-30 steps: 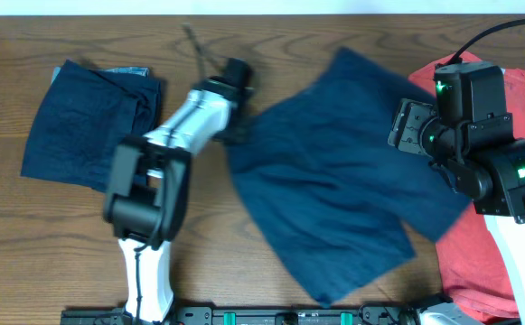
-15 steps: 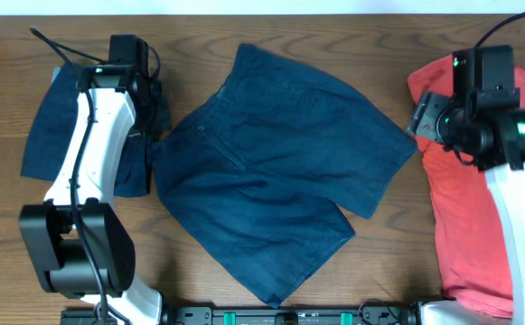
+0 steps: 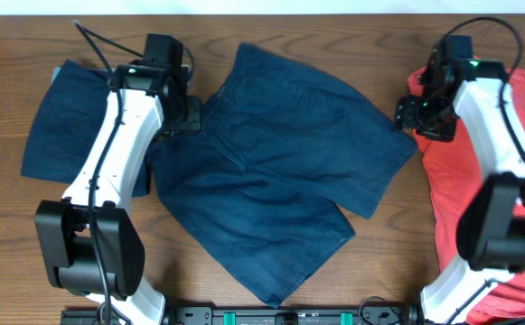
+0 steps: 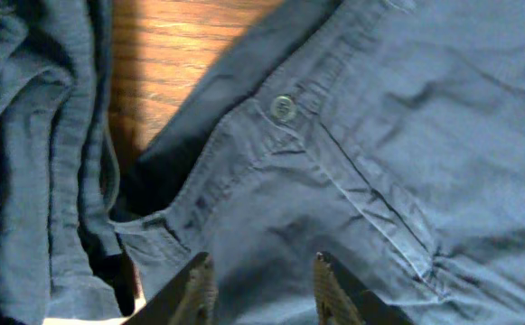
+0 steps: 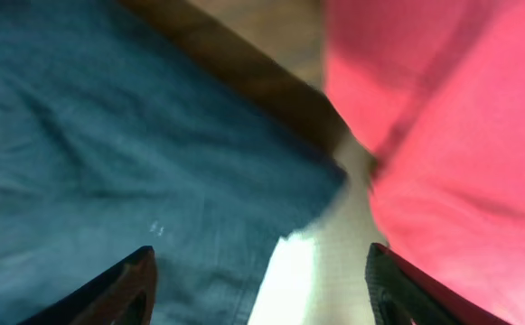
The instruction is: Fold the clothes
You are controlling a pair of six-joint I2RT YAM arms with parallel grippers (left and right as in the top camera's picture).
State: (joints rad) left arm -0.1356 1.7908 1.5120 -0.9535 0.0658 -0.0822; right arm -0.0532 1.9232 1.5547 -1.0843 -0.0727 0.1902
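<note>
The dark blue shorts (image 3: pixel 280 171) lie spread out flat in the middle of the brown wooden table (image 3: pixel 384 271). The waistband points to the far left corner. The two wide legs point to the near right. One leg lies beside the other.

Up close, the left wrist view shows a small round button (image 4: pixel 283 107) on the waistband and a stitched seam (image 4: pixel 370 208) running down from it.

The left pincer (image 3: pixel 192 116) sits right at the waistband of the shorts. In its own camera, the pincer (image 4: pixel 262 271) is a little open, with blue cloth showing between its two fingers (image 4: pixel 199 289). It has nothing in its grip.

The right pincer (image 3: pixel 413 122) sits at the far right edge of the shorts, at the hem of one leg. In its own camera, the pincer (image 5: pixel 260 257) is spread wide open and holds nothing. The blue leg is under its left side and red cloth is under its right side, with a strip of table between them.

To the left of the shorts lies a folded pile of more dark blue clothes (image 3: pixel 68 126). The white left arm (image 3: pixel 117 162) reaches over part of it. The pile touches the near left edge of the shorts.

On the right side of the table lies a red piece of clothing (image 3: pixel 470 226), just beside the shorts.
</note>
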